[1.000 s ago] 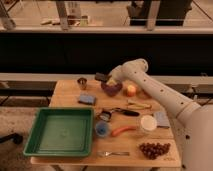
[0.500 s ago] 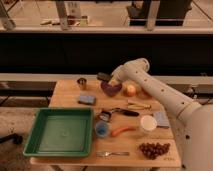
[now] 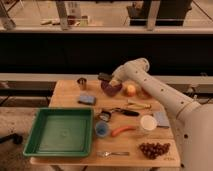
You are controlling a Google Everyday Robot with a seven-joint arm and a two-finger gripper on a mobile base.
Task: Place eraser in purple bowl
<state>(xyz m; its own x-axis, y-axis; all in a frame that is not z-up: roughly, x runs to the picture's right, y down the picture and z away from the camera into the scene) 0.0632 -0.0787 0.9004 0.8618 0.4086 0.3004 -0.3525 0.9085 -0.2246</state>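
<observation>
Tabletop point(image 3: 67, 97): pale wood, a dark wall and railing behind it; no readable writing or brand anywhere.
Near edge: fork point(image 3: 113, 153) at 6 o'clock, grapes point(image 3: 154, 148) at 5 o'clock.
Left: green tray point(image 3: 60, 131) at 8 o'clock.
Centre: blue cup point(image 3: 102, 129), carrot point(image 3: 123, 131), white cup point(image 3: 148, 123).
Middle: light-blue pad point(image 3: 86, 99).
Far side: metal cup point(image 3: 82, 82) at 11 o'clock, apple point(image 3: 130, 90).
Purple bowl point(image 3: 111, 89): at 12 o'clock, left of the apple.
Gripper point(image 3: 107, 79): over the purple bowl's far-left rim, part open at the eraser point(image 3: 103, 77).
Eraser: dark block, raised above the bowl.
</observation>
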